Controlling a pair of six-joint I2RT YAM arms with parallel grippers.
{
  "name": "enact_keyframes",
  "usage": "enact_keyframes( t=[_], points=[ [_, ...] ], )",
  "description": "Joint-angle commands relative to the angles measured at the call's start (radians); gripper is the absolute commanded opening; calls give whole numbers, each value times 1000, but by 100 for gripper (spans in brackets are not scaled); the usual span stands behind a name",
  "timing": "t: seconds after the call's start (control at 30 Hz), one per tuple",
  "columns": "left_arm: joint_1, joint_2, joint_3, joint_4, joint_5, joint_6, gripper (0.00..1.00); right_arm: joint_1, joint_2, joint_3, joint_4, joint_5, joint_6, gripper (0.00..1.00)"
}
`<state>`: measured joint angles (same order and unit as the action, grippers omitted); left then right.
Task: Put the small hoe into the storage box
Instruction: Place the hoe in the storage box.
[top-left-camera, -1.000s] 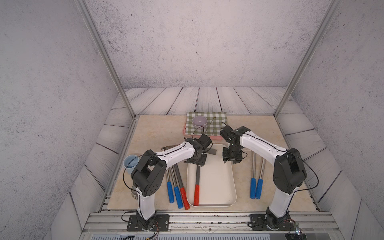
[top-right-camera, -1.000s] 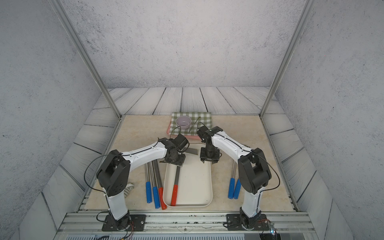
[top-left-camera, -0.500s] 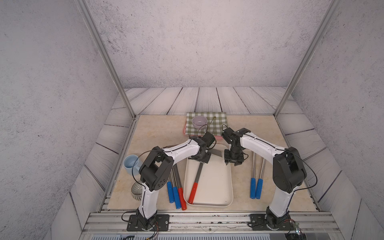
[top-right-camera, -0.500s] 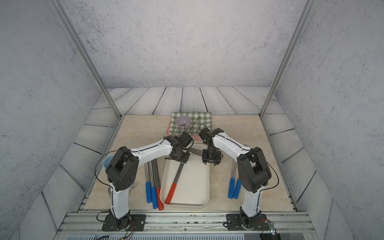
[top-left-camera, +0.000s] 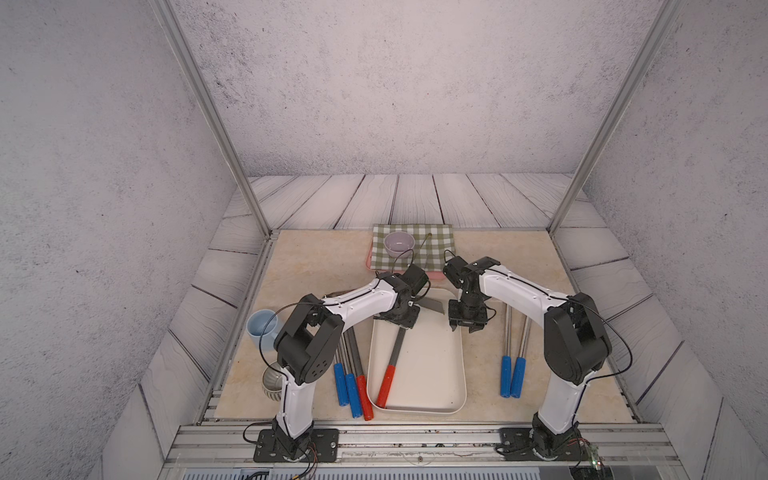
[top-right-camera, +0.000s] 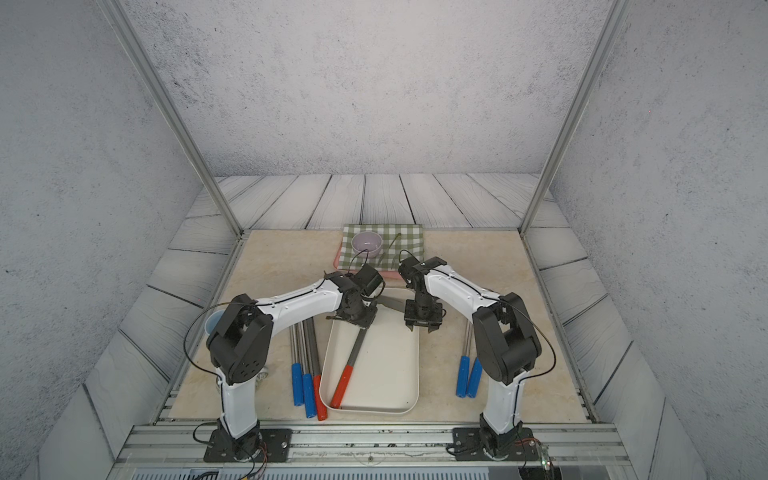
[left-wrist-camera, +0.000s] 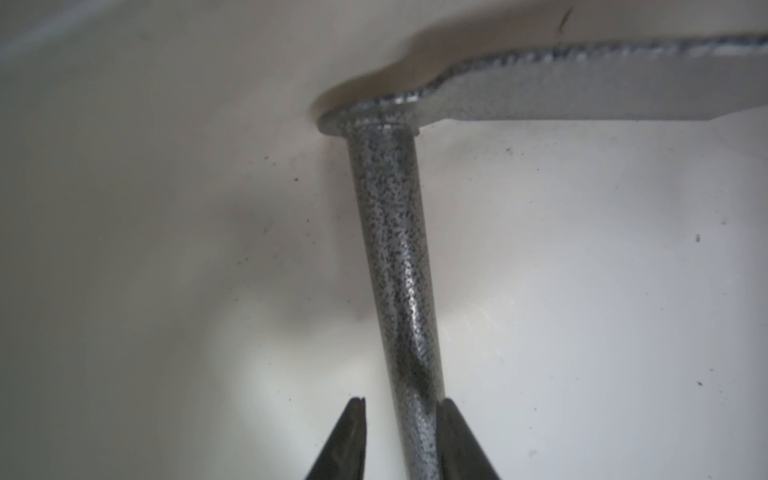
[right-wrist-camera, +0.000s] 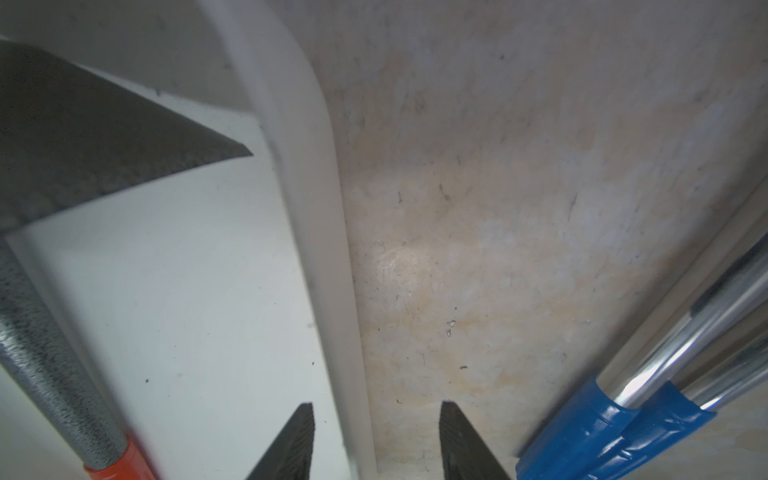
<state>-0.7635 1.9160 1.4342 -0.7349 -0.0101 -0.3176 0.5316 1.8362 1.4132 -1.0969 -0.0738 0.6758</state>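
Observation:
The small hoe (top-left-camera: 397, 347) (top-right-camera: 357, 345), with a speckled grey shaft and a red handle, lies diagonally inside the cream storage box (top-left-camera: 460, 365) (top-right-camera: 415, 365). Its blade is at the far end and its handle in the near left corner. My left gripper (top-left-camera: 401, 322) (left-wrist-camera: 403, 400) is open around the shaft (left-wrist-camera: 390, 249) just below the blade. One finger touches the shaft and the other stands off it. My right gripper (top-left-camera: 465, 328) (right-wrist-camera: 377, 404) is open astride the box's right wall (right-wrist-camera: 324, 249), gripping nothing. The hoe's blade (right-wrist-camera: 83, 133) shows beside it.
Three long tools with blue and red handles (top-left-camera: 349, 386) lie left of the box, two blue-handled ones (top-left-camera: 511, 376) lie right of it. A light blue cup (top-left-camera: 262, 326) stands at the left edge. Behind the box a lilac bowl (top-left-camera: 399, 243) sits on a checked cloth over a pink tray.
The hoe has swung from lengthwise in the box to a diagonal, red handle toward the near left corner. The box shifted slightly. My left arm moved with the shaft; the right arm barely moved.

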Motion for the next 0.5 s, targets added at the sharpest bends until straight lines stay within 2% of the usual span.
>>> enact_keyframes(
  t=[0.0, 0.23, 0.47],
  points=[
    [-5, -123, -14, 14, -1, 2, 35, -4, -13, 33, -29, 1, -12, 51],
    [-4, -333, -67, -16, -67, -10, 42, -4, -34, 64, -57, 14, -12, 51],
    [-2, -528, -195, -34, -162, -31, 49, -4, -100, 65, -79, 34, -1, 51]
  ],
)
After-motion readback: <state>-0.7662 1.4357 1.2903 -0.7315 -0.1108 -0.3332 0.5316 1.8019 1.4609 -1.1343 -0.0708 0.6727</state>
